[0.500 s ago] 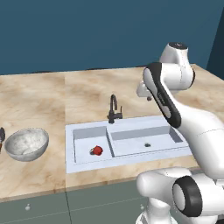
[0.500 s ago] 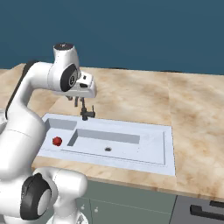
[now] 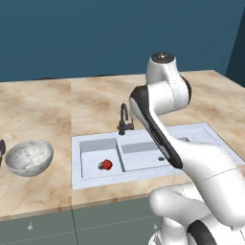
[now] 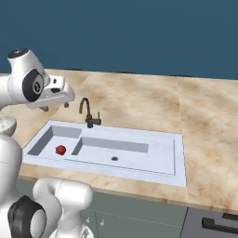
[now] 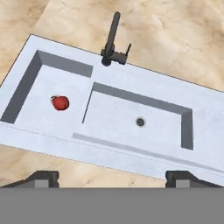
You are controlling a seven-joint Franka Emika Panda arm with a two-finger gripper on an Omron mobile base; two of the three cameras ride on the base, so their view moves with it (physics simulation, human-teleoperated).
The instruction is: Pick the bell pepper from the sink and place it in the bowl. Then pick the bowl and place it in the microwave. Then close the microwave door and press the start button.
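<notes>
The bowl (image 3: pixel 28 158) is sitting on the counter (image 3: pixel 95 103) well left of the sink (image 3: pixel 143 165). The bell pepper (image 3: pixel 106 164) is lying in the sink's left basin, left of the dark faucet (image 3: pixel 124 119). The gripper (image 5: pixel 112 177) is hovering above, its jaws standing wide apart and holding nothing.

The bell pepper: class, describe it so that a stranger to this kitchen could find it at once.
Start at the pale sink set in the marble counter, with the dark faucet behind it. Look into the smaller basin, on the side nearer the grey bowl. The bell pepper lies on its floor: small, glossy and red, the only coloured thing in the sink.
</notes>
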